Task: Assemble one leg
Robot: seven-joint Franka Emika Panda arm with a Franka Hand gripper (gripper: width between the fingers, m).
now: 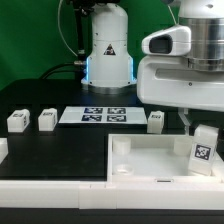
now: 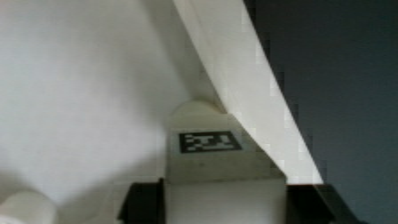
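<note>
One leg (image 1: 204, 147) (image 2: 217, 160) stands upright at the right corner of the panel (image 1: 140, 163) in the exterior view, clamped in the end effector (image 2: 217, 200). Three other legs (image 1: 17, 121) rest on the black counter (image 1: 60, 150) near the marker board (image 1: 103, 115).

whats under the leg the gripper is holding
The leg in the gripper hangs over the large white panel, near its corner on the exterior view's right. In the wrist view the leg hides the spot directly beneath, so contact and any hole cannot be seen.
</note>
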